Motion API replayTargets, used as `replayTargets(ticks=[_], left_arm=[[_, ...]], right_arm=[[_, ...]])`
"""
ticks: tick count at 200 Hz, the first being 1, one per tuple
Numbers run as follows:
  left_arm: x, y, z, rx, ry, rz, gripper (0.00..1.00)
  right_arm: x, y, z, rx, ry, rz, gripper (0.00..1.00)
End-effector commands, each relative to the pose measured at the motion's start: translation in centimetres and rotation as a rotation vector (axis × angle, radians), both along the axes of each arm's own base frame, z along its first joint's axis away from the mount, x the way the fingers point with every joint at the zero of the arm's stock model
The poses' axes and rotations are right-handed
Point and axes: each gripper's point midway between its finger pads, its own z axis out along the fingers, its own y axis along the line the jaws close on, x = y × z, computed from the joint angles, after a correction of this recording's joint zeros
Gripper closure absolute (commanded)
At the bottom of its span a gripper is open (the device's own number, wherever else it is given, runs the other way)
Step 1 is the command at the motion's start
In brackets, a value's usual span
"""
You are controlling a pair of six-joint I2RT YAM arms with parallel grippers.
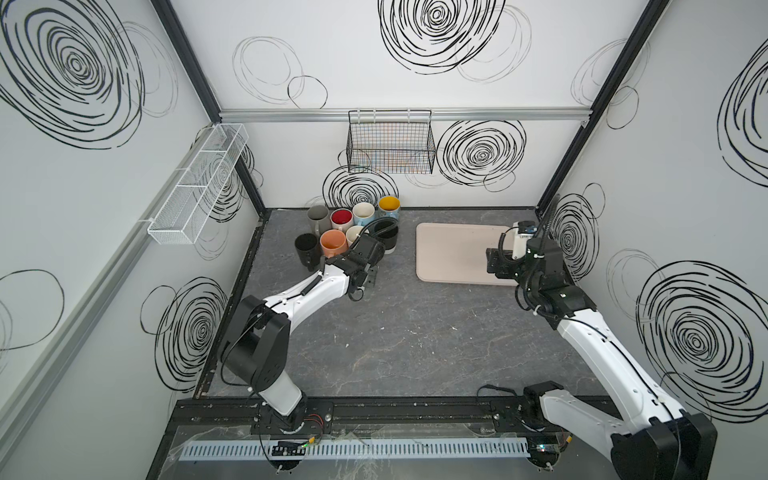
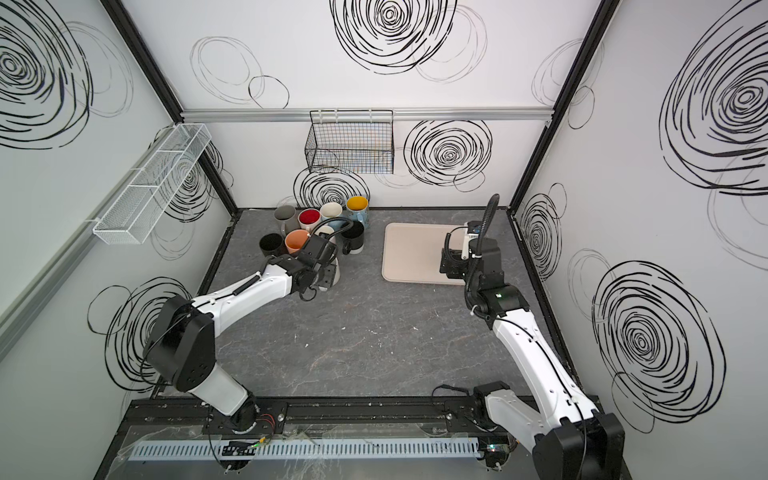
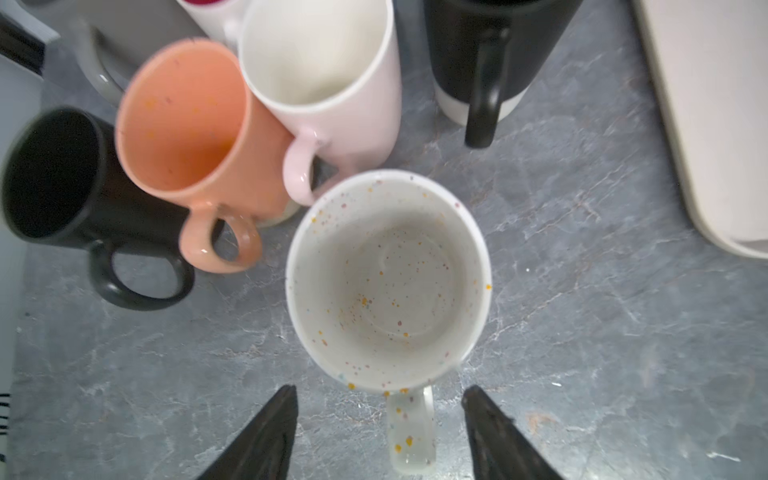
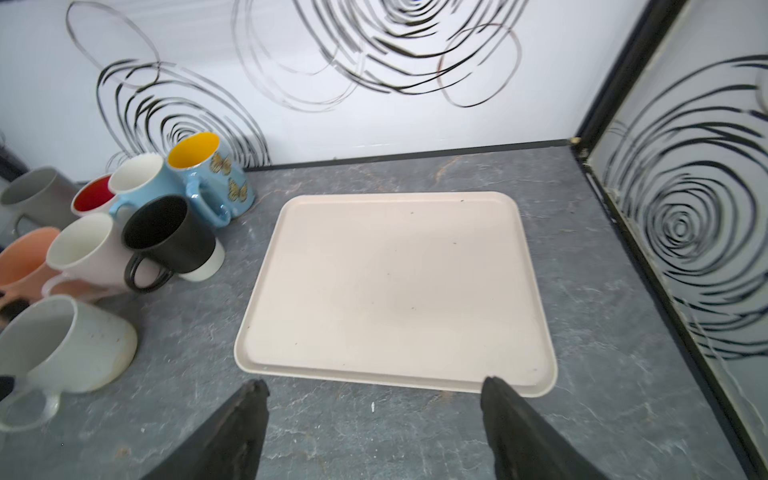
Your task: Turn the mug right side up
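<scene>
Mug upright just beside pink mug; bare tabletop toward tray.

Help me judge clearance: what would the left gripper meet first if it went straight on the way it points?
Probably the speckled mug: its handle lies between the open jaws of the left gripper, with the upright body just beyond. Depth is unclear.

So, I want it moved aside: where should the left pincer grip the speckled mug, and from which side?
Probably its handle, approaching from the handle side. The speckled mug stands upright, its handle jutting toward the open left pincer, between its jaws; the peach mug and pink mug crowd its far side.
</scene>
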Motion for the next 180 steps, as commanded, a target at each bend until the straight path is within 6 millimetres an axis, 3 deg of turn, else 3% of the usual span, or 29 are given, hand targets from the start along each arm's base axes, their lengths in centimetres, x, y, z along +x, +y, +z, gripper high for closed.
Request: replayTargets(ticks=[1, 33, 45, 61, 86, 102, 146, 180], left_arm=[[0.8, 1.9, 7.8, -0.065, -0.163, 0.021, 0.27], [0.7, 5.8, 14.7, -0.153, -0.362, 0.074, 0.21], [0.3, 7.5, 16.1, -0.181, -0.436, 0.096, 0.18], [-0.5, 9.7, 16.6, -0.211, -0.520, 0.123, 0.12], [-2.2, 12.7, 14.7, -0.233, -0.581, 0.174, 0.01], [-3.3, 13.8, 12.8, -0.243, -0.583, 0.207, 0.01], [-5.8, 14.5, 6.5, -0.268, -0.549, 0.250, 0.01], [-7.0, 15.7, 4.5, -0.261, -0.617, 0.321, 0.01]], right_arm=[[-0.7, -3.1, 2.5, -0.092, -0.100, -0.100, 0.06], [-1.8, -5.4, 4.9, -0.134, -0.237, -0.178, 0.00], [-2.1, -5.7, 4.3, -0.139, -0.279, -0.190, 0.00], [-2.4, -6.2, 1.9, -0.150, -0.313, -0.210, 0.00], [-3.2, -6.4, -1.9, -0.145, -0.334, -0.212, 0.00], [-3.7, -6.4, -3.4, -0.133, -0.368, -0.206, 0.00], [-4.7, -7.3, -7.3, -0.077, -0.336, -0.264, 0.00], [-4.4, -7.3, -8.8, -0.066, -0.281, -0.273, 0.00]])
